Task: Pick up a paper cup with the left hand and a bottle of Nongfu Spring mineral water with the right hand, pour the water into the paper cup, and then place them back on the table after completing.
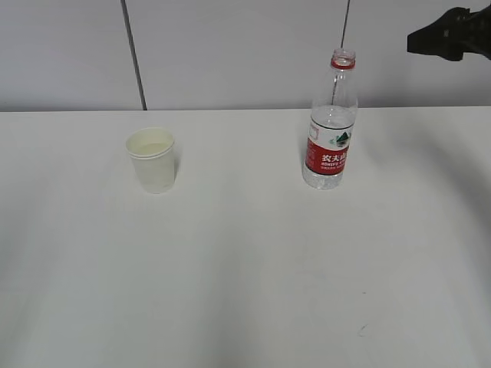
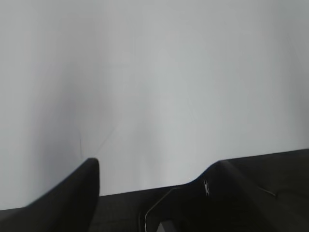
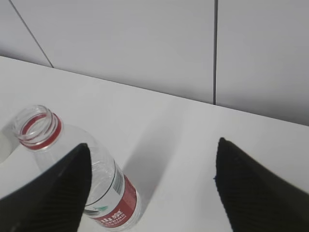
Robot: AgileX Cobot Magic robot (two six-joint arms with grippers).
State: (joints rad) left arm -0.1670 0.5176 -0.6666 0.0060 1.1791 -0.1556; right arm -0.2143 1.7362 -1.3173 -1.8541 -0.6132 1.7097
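A white paper cup (image 1: 153, 159) stands upright on the white table (image 1: 245, 276) at the left. An uncapped clear bottle (image 1: 331, 123) with a red label stands upright at the right; it also shows in the right wrist view (image 3: 91, 179). My right gripper (image 3: 152, 154) is open and empty, high above and to the right of the bottle; its black arm (image 1: 453, 32) shows at the top right of the exterior view. My left gripper (image 2: 152, 171) is open and empty over bare table; its arm is out of the exterior view.
A grey panelled wall (image 1: 230, 54) runs behind the table's far edge. A small dark scuff mark (image 1: 360, 330) lies on the tabletop near the front right.
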